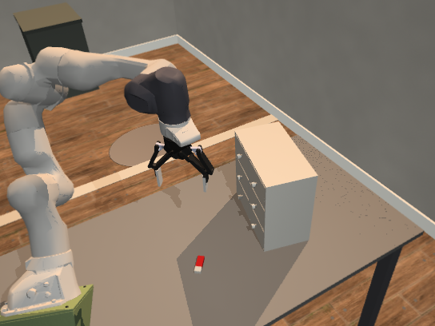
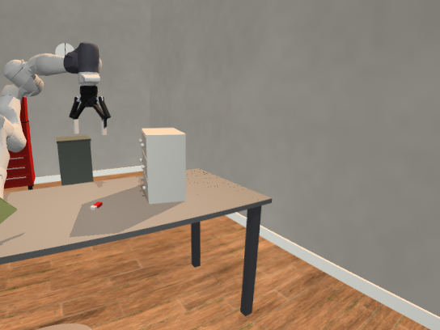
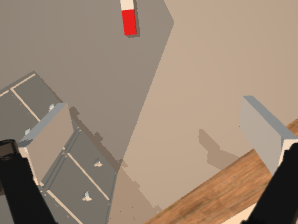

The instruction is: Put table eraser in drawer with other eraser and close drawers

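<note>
A red and white eraser lies flat on the table in front of the chest; it also shows in the exterior view and at the top of the wrist view. The small white chest stands upright near the table's far side, its drawers with small knobs all pushed in; it also shows in the exterior view and at the lower left of the wrist view. My gripper hangs open and empty high above the table, to the left of the chest's front and above its top level, as the exterior view shows.
The table's far edge and a wall run behind the chest. A dark cabinet and a red tool cart stand on the floor beyond the table. My arm's base sits at the table's near left corner.
</note>
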`<move>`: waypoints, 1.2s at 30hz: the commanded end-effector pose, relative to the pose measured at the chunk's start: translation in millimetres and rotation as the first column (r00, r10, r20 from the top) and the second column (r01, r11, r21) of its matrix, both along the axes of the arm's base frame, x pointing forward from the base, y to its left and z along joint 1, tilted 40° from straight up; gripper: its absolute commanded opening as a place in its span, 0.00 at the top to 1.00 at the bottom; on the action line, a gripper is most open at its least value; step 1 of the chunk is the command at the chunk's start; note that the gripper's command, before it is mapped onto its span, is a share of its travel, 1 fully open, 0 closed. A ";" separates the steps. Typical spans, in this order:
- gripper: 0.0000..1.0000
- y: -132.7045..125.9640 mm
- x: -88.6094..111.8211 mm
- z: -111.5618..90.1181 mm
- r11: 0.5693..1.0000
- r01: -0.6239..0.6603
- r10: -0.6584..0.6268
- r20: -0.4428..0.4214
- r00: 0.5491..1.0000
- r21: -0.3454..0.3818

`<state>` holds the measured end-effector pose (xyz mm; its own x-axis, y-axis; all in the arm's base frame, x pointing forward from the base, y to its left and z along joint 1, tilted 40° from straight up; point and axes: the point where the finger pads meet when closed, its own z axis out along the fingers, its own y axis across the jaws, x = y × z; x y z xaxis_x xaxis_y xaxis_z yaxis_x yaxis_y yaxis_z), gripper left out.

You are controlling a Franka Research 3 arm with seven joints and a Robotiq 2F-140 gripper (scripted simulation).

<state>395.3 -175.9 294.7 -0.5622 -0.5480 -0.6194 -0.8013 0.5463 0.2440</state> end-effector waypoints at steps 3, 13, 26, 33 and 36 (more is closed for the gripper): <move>0.00 1.2 4.6 -5.3 0.976 0.219 -0.213 -0.171 0.962 0.015; 0.00 14.4 10.0 -21.6 0.899 0.437 -0.403 -0.358 0.842 0.015; 0.00 26.3 14.8 -36.2 0.787 0.617 -0.539 -0.516 0.665 -0.026; 0.00 31.6 17.0 -42.8 0.728 0.683 -0.581 -0.576 0.574 -0.054; 0.00 32.7 17.5 -44.3 0.715 0.696 -0.589 -0.589 0.553 -0.061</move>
